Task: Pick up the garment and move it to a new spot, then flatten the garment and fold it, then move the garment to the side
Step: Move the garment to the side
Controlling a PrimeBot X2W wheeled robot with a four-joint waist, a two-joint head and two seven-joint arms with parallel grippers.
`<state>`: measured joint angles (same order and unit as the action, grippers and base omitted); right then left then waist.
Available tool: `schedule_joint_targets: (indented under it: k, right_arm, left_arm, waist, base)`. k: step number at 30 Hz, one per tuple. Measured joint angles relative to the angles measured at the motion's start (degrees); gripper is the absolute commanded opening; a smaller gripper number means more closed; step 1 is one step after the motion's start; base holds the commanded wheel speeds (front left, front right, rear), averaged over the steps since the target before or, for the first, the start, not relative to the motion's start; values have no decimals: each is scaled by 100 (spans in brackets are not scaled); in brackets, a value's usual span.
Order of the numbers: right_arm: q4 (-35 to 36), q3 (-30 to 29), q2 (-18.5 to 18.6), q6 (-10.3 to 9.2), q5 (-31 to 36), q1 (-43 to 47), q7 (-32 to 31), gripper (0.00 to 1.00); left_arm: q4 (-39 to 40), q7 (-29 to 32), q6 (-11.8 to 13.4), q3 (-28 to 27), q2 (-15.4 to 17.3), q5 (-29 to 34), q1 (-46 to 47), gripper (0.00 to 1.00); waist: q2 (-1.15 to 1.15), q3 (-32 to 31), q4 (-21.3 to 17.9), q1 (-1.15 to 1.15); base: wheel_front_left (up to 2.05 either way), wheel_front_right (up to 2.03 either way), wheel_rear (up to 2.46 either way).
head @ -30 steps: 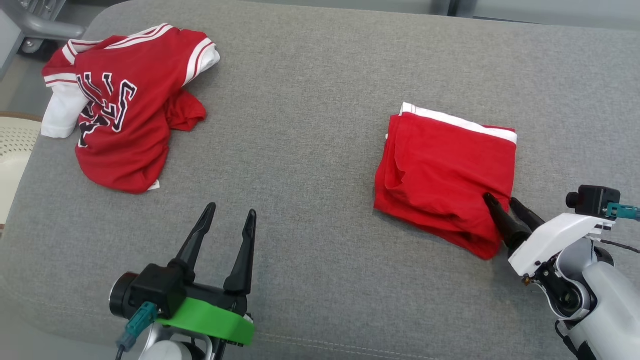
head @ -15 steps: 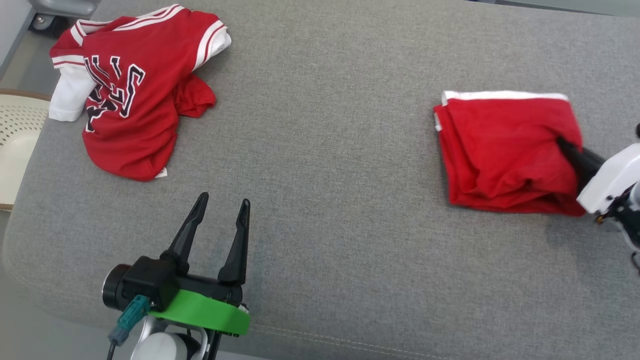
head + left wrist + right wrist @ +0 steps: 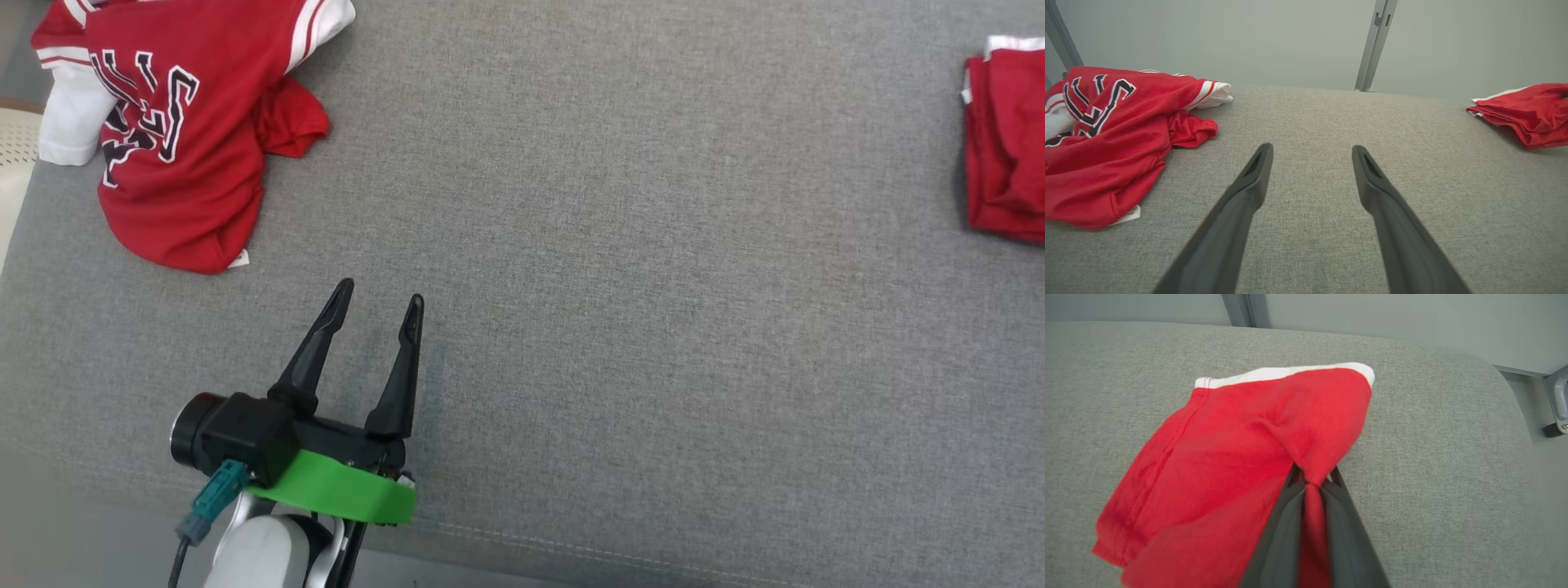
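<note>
Surface, grey woven upholstery (image 3: 620, 286), broad, bore two garments well apart. Jersey, red with white trim and dark lettering (image 3: 180, 147), lay rumpled at the far left corner, its upper part cut off by the top edge of the head view. Garment, red with a white band (image 3: 1002, 147), folded, lay at the far right of the surface, cut off by that view's right edge. A second earlier it had lain nearer the middle and closer to the jersey, though the camera had also swung. Right gripper (image 3: 1314, 478) had its fingers pinched together on a corner of the garment, the cloth drawn up into a peak between them. A second before, those fingers had stood apart at that edge. Left gripper (image 3: 380, 291), fingers spread wide, held nothing and hung over bare upholstery, as before. Item, cream and perforated (image 3: 15, 155), showed as a sliver at the left edge. Whether it was a container, or held anything, could not be told.
</note>
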<state>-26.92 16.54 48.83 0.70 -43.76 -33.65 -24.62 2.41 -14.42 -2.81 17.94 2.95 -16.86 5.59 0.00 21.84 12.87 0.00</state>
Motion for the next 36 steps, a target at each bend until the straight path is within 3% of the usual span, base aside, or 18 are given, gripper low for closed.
schedule_joint_targets:
  k: [10, 26, 27, 32, 33, 35, 36]
  right_arm:
    - [-156, -77, 625, -37, 248, -228, -277, 0]
    - [-302, -188, 1076, -26, 469, -291, -209, 0]
    - [-301, -190, 1109, -36, 528, -322, -163, 5]
    - [-275, -174, 1200, -131, 737, -371, -12, 8]
    - [-275, -169, 1200, -142, 781, -371, 25, 20]
    - [-276, -152, 1196, -188, 860, -372, 97, 25]
    - [-282, -143, 1193, -190, 861, -372, 98, 38]
  left_arm:
    - [185, 0, -10, -130, 25, 42, 180, 100]
    - [256, 2, 14, -159, 99, 51, 278, 100]
    - [263, 2, 14, -162, 104, 51, 281, 100]
    - [274, 2, 14, -164, 103, 51, 300, 100]
    - [271, 2, 14, -167, 103, 51, 301, 100]
    - [236, 2, 15, -176, 103, 49, 309, 100]
    - [226, 2, 29, -180, 103, 49, 315, 100]
  waist:
    - [0, 491, -68, 0]
    - [0, 990, -273, 0]
    - [0, 1024, -276, 0]
    - [0, 1172, -283, 0]
    - [0, 1196, -283, 0]
    - [0, 1226, -283, 0]
    - [0, 1233, -282, 0]
  base:
    - [0, 0, 0]
    - [0, 0, 0]
    - [0, 0, 0]
    - [0, 0, 0]
    - [0, 0, 0]
    - [0, 0, 0]
    - [0, 0, 0]
